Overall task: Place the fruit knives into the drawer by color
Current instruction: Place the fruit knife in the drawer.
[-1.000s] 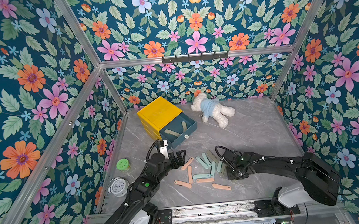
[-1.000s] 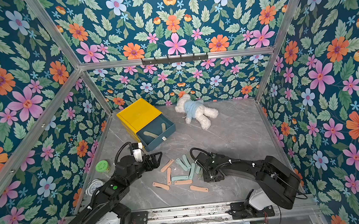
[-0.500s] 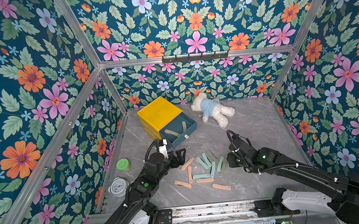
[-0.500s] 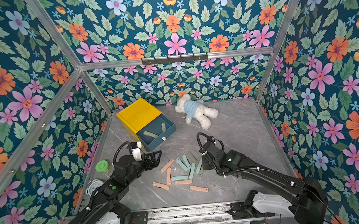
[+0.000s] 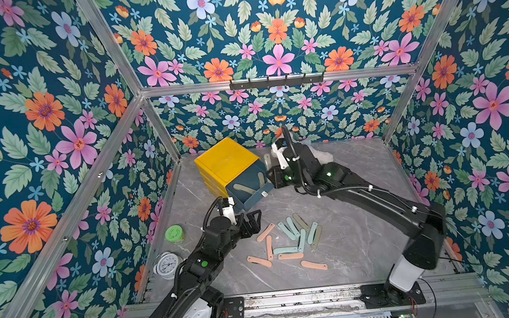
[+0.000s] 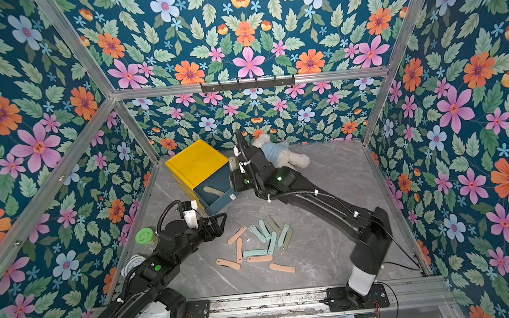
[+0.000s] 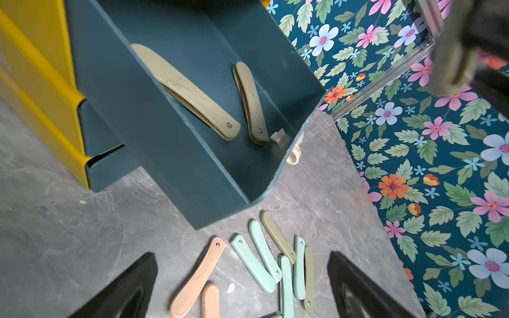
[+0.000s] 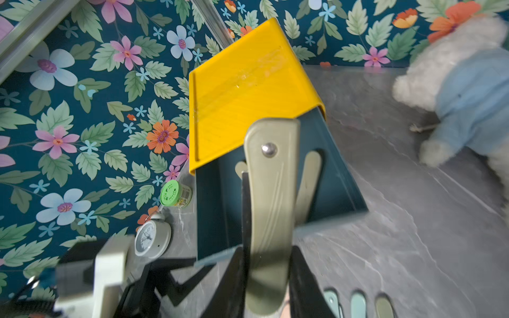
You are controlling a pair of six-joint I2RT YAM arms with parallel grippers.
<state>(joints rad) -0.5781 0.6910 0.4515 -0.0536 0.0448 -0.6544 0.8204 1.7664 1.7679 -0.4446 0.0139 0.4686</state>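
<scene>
Since the earlier frame the right arm has been swung from the knife pile [image 5: 288, 241] at the worktop's [image 5: 358, 251] front middle over to the drawer [image 5: 255, 199] near the back left corner; the left arm has barely been moved. The right gripper [image 8: 267, 264] is clamped on an olive knife [image 8: 271, 190], which is held just beside and above the drawer's side rim, not let go; contact with the rim cannot be told. The drawer is pulled out of the top of the yellow cabinet [image 5: 225, 159], and two drawer knives [image 7: 184, 90], both olive, are lying inside it, apart from each other. The left gripper [image 5: 251, 223] is spread wide and empty, held low between the drawer's front corner and the pile's left end. Pink, teal and two olive knives are left in the pile, several overlapping. A plush toy [image 6: 281, 156] is lying at the back edge, partly hidden by the right arm. A green-lidded jar [image 5: 174, 234] and a clock [image 5: 168, 263] are set along the left edge
</scene>
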